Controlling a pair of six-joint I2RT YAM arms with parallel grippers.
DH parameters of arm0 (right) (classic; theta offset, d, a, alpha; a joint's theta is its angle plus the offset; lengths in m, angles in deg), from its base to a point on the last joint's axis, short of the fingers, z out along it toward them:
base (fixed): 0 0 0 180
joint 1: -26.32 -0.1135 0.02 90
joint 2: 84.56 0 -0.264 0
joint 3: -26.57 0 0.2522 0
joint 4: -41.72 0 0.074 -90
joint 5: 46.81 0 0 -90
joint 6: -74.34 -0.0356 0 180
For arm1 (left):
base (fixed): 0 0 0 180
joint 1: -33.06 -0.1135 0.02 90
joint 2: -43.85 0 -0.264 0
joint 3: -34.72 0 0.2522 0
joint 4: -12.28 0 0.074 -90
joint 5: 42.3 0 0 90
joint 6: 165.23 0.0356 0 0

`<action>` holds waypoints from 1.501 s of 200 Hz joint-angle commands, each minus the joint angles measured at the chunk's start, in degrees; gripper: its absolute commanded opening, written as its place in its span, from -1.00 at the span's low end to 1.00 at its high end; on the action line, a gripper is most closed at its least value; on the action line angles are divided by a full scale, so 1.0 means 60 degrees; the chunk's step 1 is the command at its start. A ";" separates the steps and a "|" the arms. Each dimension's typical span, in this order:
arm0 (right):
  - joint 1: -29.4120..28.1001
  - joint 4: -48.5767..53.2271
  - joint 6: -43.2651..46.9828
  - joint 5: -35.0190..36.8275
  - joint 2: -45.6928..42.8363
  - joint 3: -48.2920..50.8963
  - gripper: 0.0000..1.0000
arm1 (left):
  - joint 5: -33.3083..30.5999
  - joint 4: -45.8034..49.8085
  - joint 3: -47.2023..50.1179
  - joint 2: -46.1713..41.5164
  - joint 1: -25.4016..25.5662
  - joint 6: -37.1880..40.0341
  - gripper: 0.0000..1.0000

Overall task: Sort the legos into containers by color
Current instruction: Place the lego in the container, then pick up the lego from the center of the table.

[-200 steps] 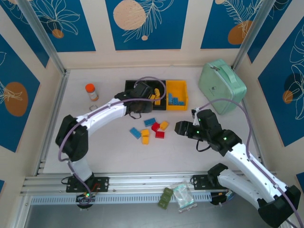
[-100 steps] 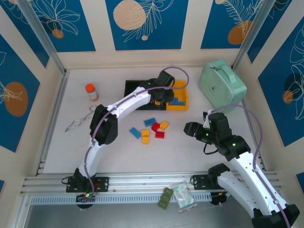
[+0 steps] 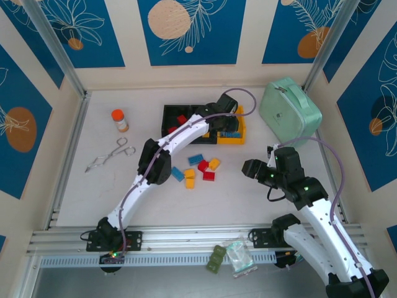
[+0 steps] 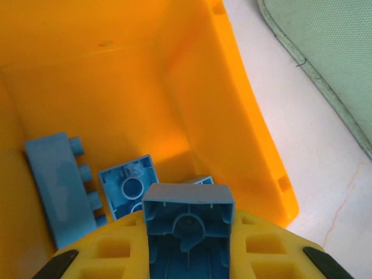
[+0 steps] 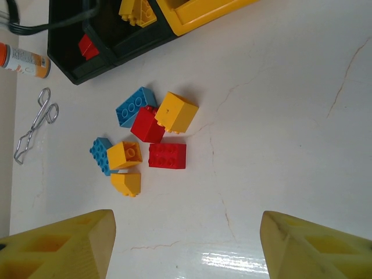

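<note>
Orange at the far left from above: seeing a capped bottle (image 3: 119,120) standing on the table (image 3: 205,205), with scissors (image 3: 110,154) lying nearer. Next, catching two black bins (image 3: 180,116) joined to a yellow bin (image 3: 239,132), and the left gripper (image 3: 224,121) reaching over that yellow bin. Switching to the left wrist camera: finding its jaws pinching a blue brick (image 4: 187,224) just above other blue bricks (image 4: 61,186) lying on the yellow floor. Getting from the right wrist camera a red brick (image 5: 88,46) in one black bin and yellow bricks (image 5: 137,11) in the other. Counting seven loose bricks (image 5: 146,124) clustering on the table: two blue, two red, three yellow. Seeing the right gripper (image 3: 247,167) hovering to their right, fingers (image 5: 64,241) standing wide apart, holding nothing. Ending at a green case (image 3: 289,112) resting far right.
</note>
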 commanded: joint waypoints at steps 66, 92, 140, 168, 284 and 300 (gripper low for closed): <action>0.0213 0.0072 0.0090 -0.0498 -0.0122 0.0241 0.34 | 0.0446 -0.0474 -0.0425 0.0008 -0.0074 0.0263 -0.03; 0.0200 0.0014 0.0034 -0.0545 -0.0123 0.0277 0.34 | 0.0506 -0.0176 -0.0322 -0.0375 -0.0063 0.0340 0.12; 0.0076 -0.0147 -0.0041 -0.0605 -0.0052 0.0336 0.34 | 0.0638 -0.0809 0.2509 -0.2537 -0.0007 0.0407 0.15; -0.0124 -0.0286 -0.0071 -0.0560 0.0066 0.0333 0.34 | 0.0523 -0.1353 0.4823 -0.4137 -0.0008 0.0498 0.17; -0.2277 -0.1494 -0.0137 0.0220 0.2101 -0.0161 0.36 | -0.1160 -0.1877 1.2140 -0.9340 -0.0354 -0.0198 0.22; -0.2494 -0.1656 -0.0089 0.0252 0.2375 -0.0273 0.35 | -0.1398 -0.1864 1.2920 -0.9862 -0.0456 -0.0634 0.23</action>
